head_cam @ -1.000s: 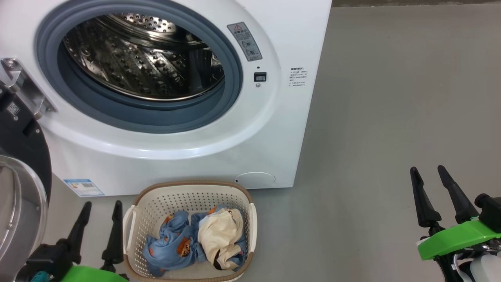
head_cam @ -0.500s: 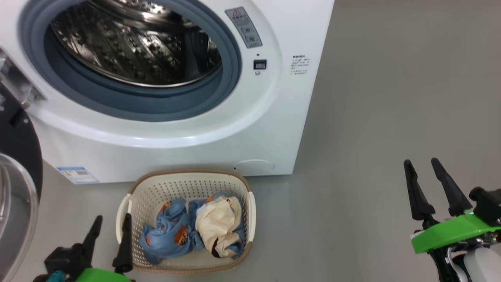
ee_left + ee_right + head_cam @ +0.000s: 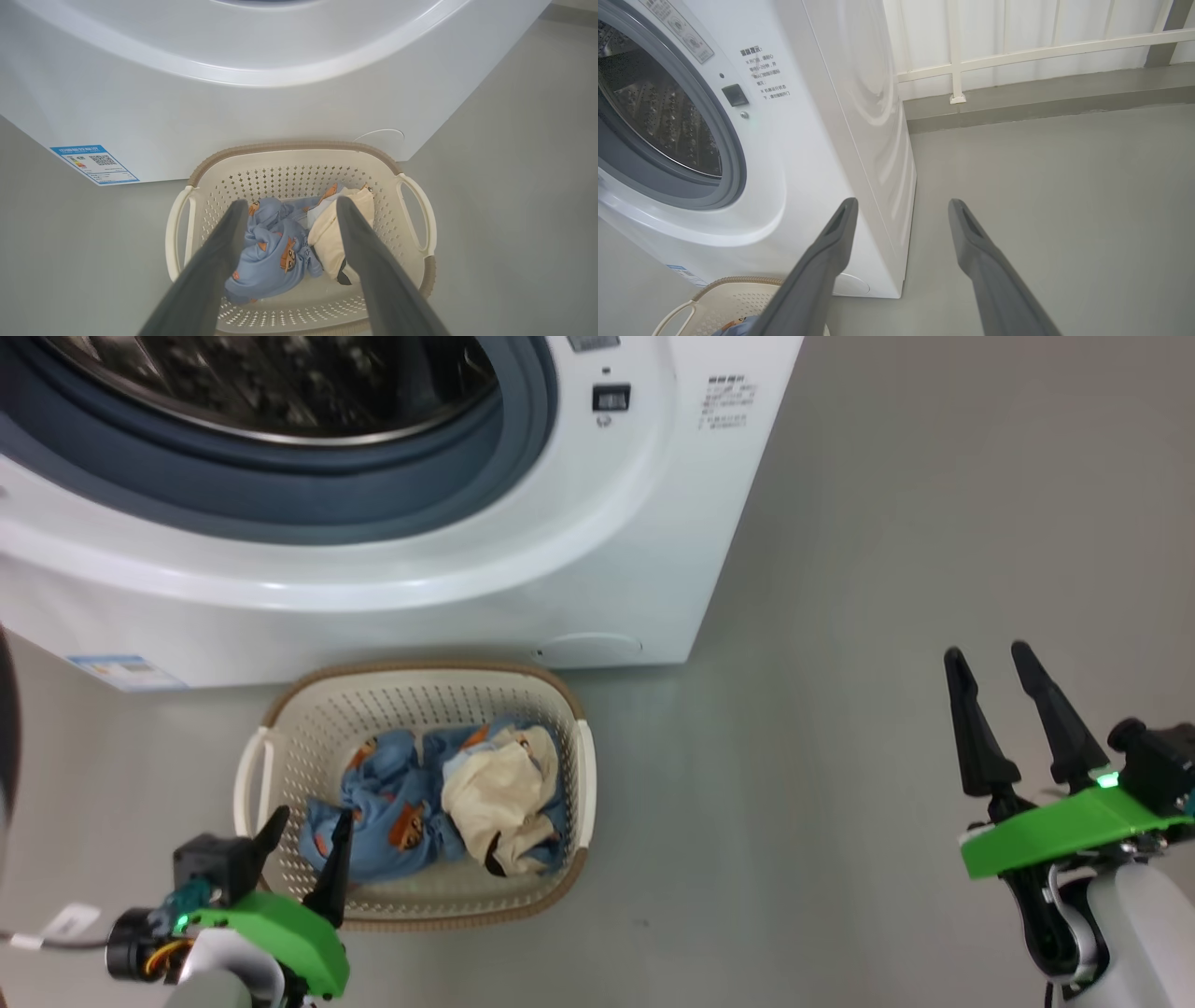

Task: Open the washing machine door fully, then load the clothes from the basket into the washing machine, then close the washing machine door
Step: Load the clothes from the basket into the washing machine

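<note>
The washing machine (image 3: 467, 569) stands open, its steel drum and blue-grey gasket showing at the top of the head view. A dark sliver of the washing machine door (image 3: 6, 728) shows at the left edge. The cream basket (image 3: 411, 665) sits on the floor before the machine. In it lie the clothes, a light blue printed garment (image 3: 383, 821) and a cream one (image 3: 495, 793). My left gripper (image 3: 313, 821) hangs open above the basket's near left corner. In its wrist view the left gripper (image 3: 292, 201) points at the clothes (image 3: 268, 252). My right gripper (image 3: 986, 651) is open and empty over bare floor, far right.
Grey floor (image 3: 887, 523) stretches to the right of the machine. A blue label (image 3: 121, 670) and a round white cover (image 3: 588, 649) sit low on its front. In the right wrist view a white railing (image 3: 1017, 51) runs along the wall behind the machine's side (image 3: 878, 116).
The head camera has tilted down, so the machine has slid up the picture. My left gripper has moved right and down, from beside the basket to over its near left corner. Both grippers stay open.
</note>
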